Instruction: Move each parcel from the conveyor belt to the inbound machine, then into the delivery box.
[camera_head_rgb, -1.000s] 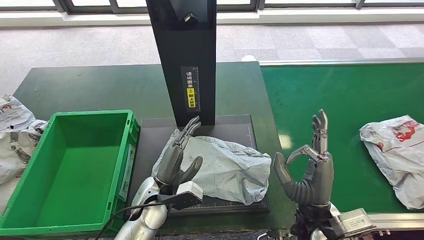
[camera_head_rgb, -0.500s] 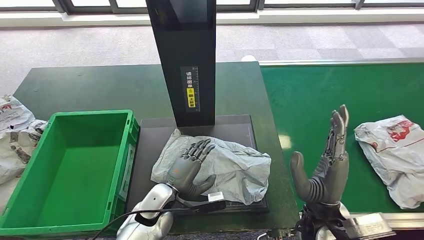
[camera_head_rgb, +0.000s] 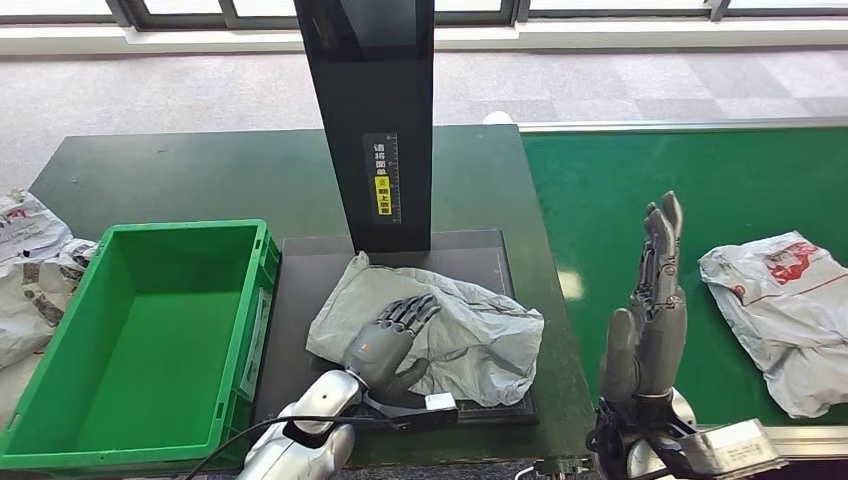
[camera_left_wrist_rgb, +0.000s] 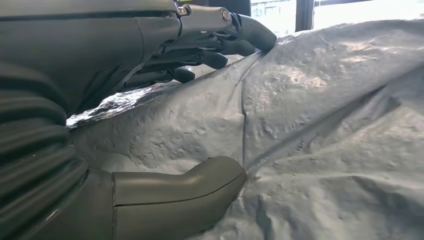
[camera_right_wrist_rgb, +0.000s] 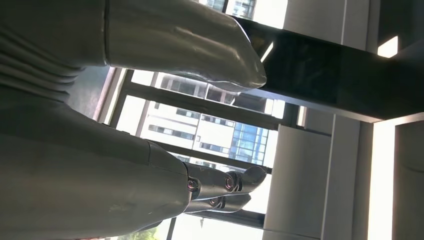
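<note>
The left hand (camera_head_rgb: 385, 345) lies flat on top of the grey bag (camera_head_rgb: 440, 325). Its fingers (camera_left_wrist_rgb: 220, 47) are spread out on the bag and the thumb (camera_left_wrist_rgb: 200, 182) presses into it lower down. It touches the bag but does not seem to close around it yet, so it holds nothing. The right hand (camera_head_rgb: 645, 320) stands up in the air by the edge of the green belt (camera_head_rgb: 620, 190), fingers straight and close together, with nothing in it.

The grey bag sits on the dark plate of the machine (camera_head_rgb: 310, 275), just in front of the tall black post (camera_head_rgb: 375, 110). It looks soft, thin and crinkly, and probably light. The plastic looks shiny, so it may slip. It will likely bend and sag when it is lifted. A good place to take hold looks like a bunched-up fold near the middle, or the edge nearest the green box (camera_head_rgb: 140, 330), which stands just beside the plate.

Another white bag (camera_head_rgb: 780, 310) lies on the belt, well apart from the right hand. More bags (camera_head_rgb: 30, 270) lie on the tabletop past the green box, cut off by the edge of the picture.

What is inside the grey bag is hidden. The underside of the left hand is hidden too. The small writing on the post's yellow label (camera_head_rgb: 382, 190) is too tiny to read.
</note>
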